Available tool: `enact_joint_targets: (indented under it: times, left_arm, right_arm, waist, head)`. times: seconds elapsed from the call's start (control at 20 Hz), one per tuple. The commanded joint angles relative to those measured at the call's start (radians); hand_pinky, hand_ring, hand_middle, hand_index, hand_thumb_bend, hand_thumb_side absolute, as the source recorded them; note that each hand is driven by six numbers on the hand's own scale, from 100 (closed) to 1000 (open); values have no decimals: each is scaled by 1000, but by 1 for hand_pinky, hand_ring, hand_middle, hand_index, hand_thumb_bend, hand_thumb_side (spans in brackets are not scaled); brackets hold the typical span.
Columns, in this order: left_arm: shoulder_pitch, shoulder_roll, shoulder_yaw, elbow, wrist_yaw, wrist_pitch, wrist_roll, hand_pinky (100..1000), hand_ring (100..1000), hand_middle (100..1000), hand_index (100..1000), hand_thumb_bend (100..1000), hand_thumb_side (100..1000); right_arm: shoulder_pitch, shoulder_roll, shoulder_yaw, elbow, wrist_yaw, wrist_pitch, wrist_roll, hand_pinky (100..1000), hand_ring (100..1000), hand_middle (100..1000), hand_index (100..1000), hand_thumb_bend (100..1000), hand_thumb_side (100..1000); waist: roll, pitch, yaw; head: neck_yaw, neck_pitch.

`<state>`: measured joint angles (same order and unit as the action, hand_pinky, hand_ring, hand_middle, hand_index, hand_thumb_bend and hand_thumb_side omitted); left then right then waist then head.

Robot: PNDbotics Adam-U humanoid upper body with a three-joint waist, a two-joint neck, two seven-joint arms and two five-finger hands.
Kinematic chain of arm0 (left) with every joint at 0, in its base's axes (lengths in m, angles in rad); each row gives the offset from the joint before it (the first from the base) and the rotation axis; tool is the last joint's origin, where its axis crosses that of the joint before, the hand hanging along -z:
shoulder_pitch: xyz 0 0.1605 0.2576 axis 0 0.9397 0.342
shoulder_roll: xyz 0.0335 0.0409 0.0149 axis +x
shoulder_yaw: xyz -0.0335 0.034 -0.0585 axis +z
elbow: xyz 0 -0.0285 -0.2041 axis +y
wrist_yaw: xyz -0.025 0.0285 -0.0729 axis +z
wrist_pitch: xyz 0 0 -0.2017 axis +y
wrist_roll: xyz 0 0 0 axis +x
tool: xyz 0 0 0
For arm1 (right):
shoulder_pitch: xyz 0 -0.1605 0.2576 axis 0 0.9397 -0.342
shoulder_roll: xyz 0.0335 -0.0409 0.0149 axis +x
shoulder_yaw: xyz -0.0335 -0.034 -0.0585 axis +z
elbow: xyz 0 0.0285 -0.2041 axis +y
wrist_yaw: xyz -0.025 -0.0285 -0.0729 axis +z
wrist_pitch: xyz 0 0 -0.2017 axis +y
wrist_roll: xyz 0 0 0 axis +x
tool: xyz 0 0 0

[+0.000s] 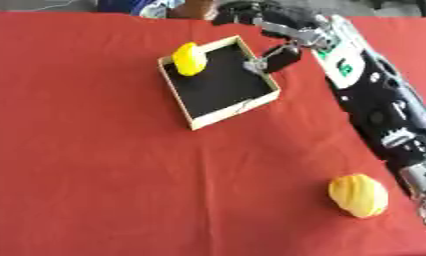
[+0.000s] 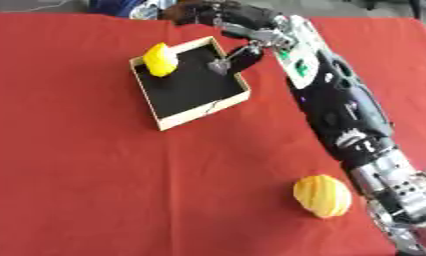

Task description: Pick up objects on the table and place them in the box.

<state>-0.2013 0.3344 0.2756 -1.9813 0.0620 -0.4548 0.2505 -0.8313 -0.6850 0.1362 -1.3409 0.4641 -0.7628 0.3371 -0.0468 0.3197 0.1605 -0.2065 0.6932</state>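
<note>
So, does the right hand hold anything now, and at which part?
Nothing is held. The right hand is by the box's right wall, its fingers relaxed. One yellow fruit lies inside the box, a bread roll on the cloth.

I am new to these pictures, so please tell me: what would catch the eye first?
The right hand reaches over the far right edge of the wooden box. One yellow object lies in the box's far corner. A ridged yellow object waits on the red table, near right.
</note>
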Motion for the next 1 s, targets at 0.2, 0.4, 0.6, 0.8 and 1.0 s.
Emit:
enact_joint_targets:
  times: [0.2, 0.4, 0.6, 0.8, 1.0]
  left_arm:
    - [-7, 35, 15, -19, -13, 0, 10, 901, 770, 813, 885, 161, 752]
    - [0, 42, 20, -19, -20, 0, 17, 901, 770, 814, 884, 161, 751]
    - [17, 48, 24, -19, -28, 2, 24, 901, 770, 814, 884, 160, 752]
    - [26, 50, 25, -19, -35, 5, 28, 901, 769, 815, 883, 160, 753]
    - [30, 50, 26, -19, -38, 7, 28, 902, 769, 815, 883, 161, 753]
  right_arm:
    - [226, -305, -59, -331, -188, 44, -32, 910, 1000, 856, 945, 100, 150]
    - [431, -392, -124, -457, -193, 61, -84, 911, 1000, 854, 946, 100, 170]
    - [590, -413, -160, -522, -127, 36, -130, 912, 1000, 857, 947, 100, 191]
    - [687, -407, -164, -526, -68, 5, -171, 915, 1000, 857, 950, 100, 185]
    - [738, -391, -147, -519, -41, -28, -191, 918, 1000, 851, 952, 100, 104]
  waist:
    - [1, -16, -18]
    - [2, -23, -37]
    - [3, -37, -61]
    - [2, -43, -74]
    - [1, -45, -81]
  head:
    - [27, -10]
    - [37, -1]
    - [49, 15]
    - [49, 23]
    - [47, 30]
